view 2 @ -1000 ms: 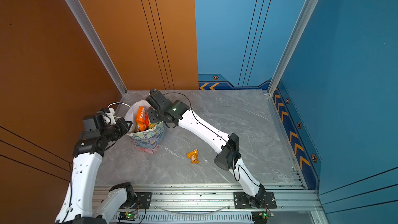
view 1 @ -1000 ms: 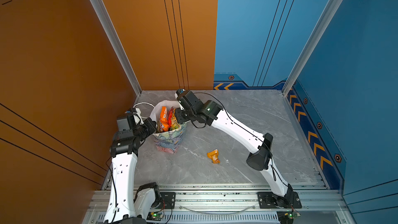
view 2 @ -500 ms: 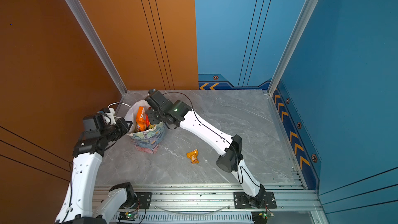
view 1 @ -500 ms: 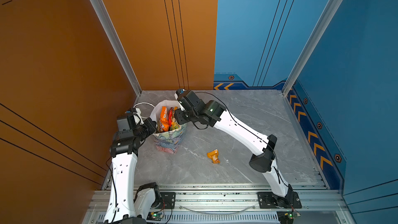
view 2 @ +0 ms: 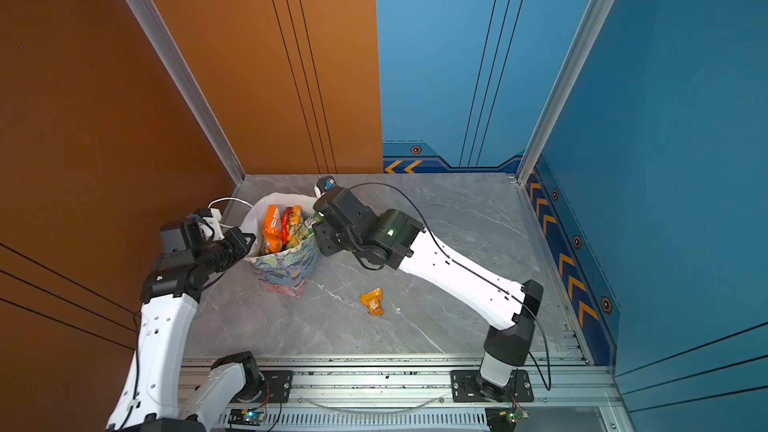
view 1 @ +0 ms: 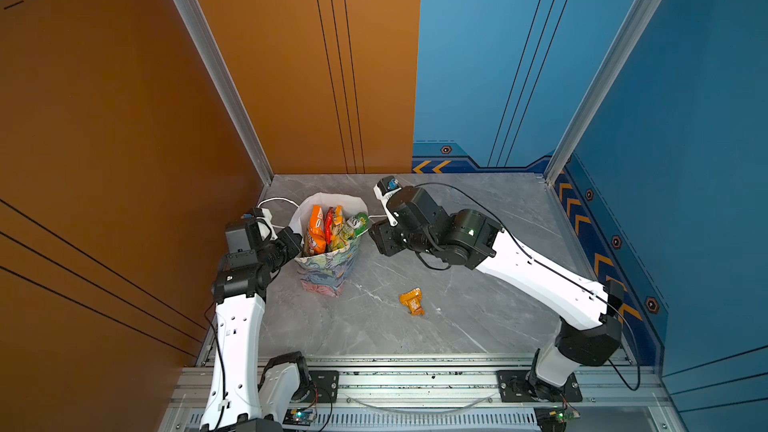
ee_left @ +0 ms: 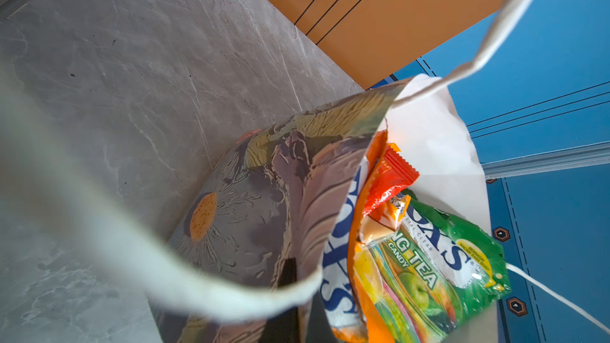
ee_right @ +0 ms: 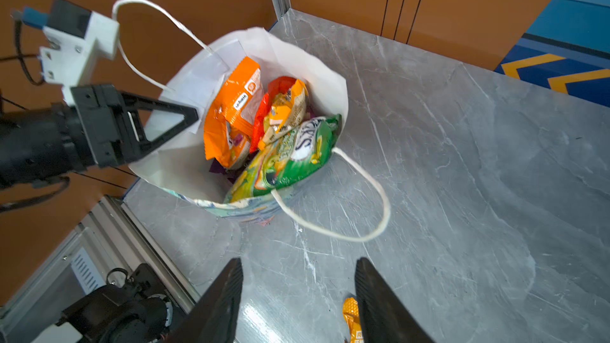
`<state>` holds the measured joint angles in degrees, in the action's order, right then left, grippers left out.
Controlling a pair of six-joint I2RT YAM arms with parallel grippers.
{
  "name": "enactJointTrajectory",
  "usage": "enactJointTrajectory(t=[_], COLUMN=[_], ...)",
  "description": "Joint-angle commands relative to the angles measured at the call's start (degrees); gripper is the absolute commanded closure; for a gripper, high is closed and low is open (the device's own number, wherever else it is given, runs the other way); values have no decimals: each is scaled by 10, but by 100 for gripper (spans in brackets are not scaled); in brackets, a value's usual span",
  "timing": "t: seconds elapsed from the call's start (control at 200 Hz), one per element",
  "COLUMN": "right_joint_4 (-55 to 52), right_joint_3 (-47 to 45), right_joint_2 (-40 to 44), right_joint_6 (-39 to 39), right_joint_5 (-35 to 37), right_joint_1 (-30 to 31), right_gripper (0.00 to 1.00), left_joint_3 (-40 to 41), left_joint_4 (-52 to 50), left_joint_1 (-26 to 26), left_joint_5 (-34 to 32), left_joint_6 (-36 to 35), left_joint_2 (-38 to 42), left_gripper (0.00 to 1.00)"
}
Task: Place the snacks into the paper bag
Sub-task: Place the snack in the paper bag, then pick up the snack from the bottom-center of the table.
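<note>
The paper bag [view 1: 328, 270] stands upright at the left of the grey table, floral outside, white inside. My left gripper [view 1: 296, 238] is shut on its near-left rim, seen pinching it in the right wrist view [ee_right: 193, 116]. Snacks stick out of the bag's mouth: an orange packet [ee_right: 231, 113], a red and yellow one [ee_right: 280, 103] and a green candy packet [ee_right: 297, 150] leaning over the rim. One small orange snack [view 1: 412, 301] lies loose on the table. My right gripper [ee_right: 298, 270] is open and holds nothing, just right of the bag.
One white cord handle [ee_right: 363, 222] hangs out onto the table, the other [ee_right: 148, 18] arches by the left wrist. Orange wall panels close the left and back, blue panels the right. A metal rail [view 1: 415, 380] runs along the front edge.
My right gripper has drawn back from over the bag's mouth toward the right and opened wider. The green packet now rests in the bag. The left arm has not moved.
</note>
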<state>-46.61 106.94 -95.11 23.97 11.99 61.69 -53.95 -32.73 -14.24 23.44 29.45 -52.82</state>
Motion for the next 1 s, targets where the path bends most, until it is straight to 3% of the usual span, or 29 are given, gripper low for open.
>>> enactJointTrajectory(t=[0.0,0.18,0.416,0.681,0.996], right_joint_4=[49,98,122,141,127], right_joint_3=[-110,-277,-383,-435,-420], right_joint_2=[67,154,174,110,-9], right_joint_6=[10,64,129,198,233], right_joint_5=[42,64,61,26,-32], right_joint_1=[7,6,5,-10,-17], right_gripper=[40,36,31,24,23], left_joint_3=[2,2,2,2,2], left_joint_4=[41,41,41,41,41], left_joint_1=[-2,-5,-7,-6,-4], left_joint_5=[20,17,17,16,17], left_joint_6=[-2,-4,-3,-3,-3], left_joint_2=[7,7,8,9,7], left_gripper=[100,100,100,100,100])
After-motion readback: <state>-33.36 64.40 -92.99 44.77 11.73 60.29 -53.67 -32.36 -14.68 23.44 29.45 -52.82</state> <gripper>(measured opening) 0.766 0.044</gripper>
